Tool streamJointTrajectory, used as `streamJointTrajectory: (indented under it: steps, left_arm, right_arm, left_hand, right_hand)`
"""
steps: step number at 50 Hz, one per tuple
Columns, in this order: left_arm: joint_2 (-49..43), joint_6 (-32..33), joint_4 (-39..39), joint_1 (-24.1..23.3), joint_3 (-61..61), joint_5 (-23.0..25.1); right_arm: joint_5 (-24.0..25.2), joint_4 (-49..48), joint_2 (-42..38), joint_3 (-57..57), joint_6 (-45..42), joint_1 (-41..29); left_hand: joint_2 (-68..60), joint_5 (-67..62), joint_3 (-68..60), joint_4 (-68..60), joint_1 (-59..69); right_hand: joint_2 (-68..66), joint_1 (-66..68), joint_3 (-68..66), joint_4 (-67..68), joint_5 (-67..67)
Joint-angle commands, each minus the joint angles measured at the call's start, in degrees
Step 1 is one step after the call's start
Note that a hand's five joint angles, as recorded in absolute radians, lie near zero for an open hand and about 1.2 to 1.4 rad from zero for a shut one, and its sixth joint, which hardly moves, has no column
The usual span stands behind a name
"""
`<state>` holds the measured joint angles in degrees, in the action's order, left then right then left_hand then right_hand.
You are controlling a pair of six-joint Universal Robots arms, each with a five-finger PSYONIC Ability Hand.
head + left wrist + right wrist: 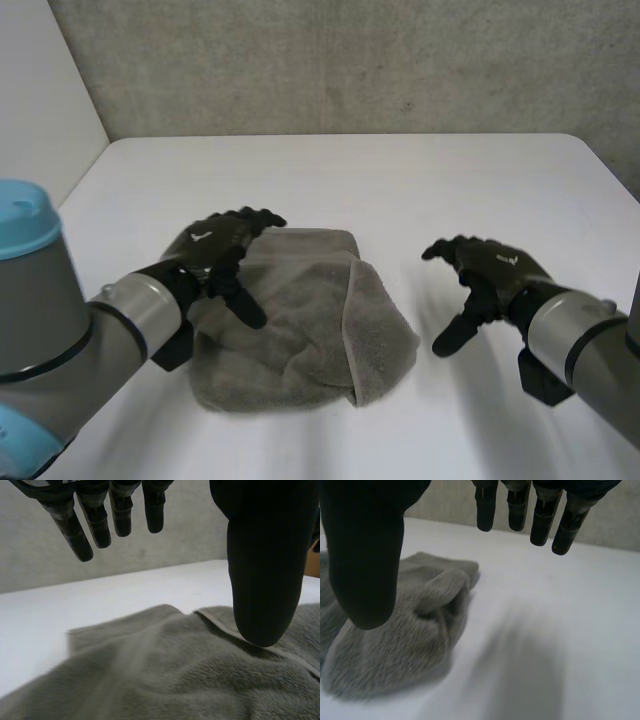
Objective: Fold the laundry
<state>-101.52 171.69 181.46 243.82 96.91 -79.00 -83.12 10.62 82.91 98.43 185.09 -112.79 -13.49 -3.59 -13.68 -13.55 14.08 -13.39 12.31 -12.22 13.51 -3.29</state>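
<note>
Your grey towel (300, 320) sits half-folded on the tabletop (400, 180), so I'd say you're between folds. Left hand (212, 248) hovers over the towel's left edge, right hand (495, 268) just beside its right edge, both loose-fingered and empty. Next you need a pinch on an edge.

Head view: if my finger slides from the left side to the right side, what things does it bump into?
left hand → grey towel → right hand
</note>
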Motion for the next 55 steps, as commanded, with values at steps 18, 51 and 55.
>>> streamJointTrajectory:
  steps: [18, 51, 55]
  left_arm:
    - [-25.29, 22.19, 2.84, -2.56, -18.85, 21.43]
    - [-28.03, 27.82, 9.70, -7.31, -26.07, 17.04]
    - [-24.96, 29.66, 9.97, -6.00, -24.67, 15.20]
  right_arm:
    - [-6.17, -4.30, 2.96, 6.08, 0.01, -0.32]
    - [-2.04, -7.20, 3.40, 9.77, -1.31, 3.72]
    - [-1.52, -6.14, 2.52, 8.98, -1.13, 3.90]
  left_hand:
    - [-4.12, -4.02, -3.93, -4.06, 3.53]
    - [-66.51, -66.41, -66.32, -66.45, 65.92]
    - [-66.51, -66.41, -66.32, -66.45, 65.92]
  right_hand:
    - [3.39, -2.31, 2.22, -3.51, 3.29]
    - [3.39, -2.31, 2.22, -3.51, 3.29]
    - [3.39, -2.31, 2.22, -3.51, 3.29]
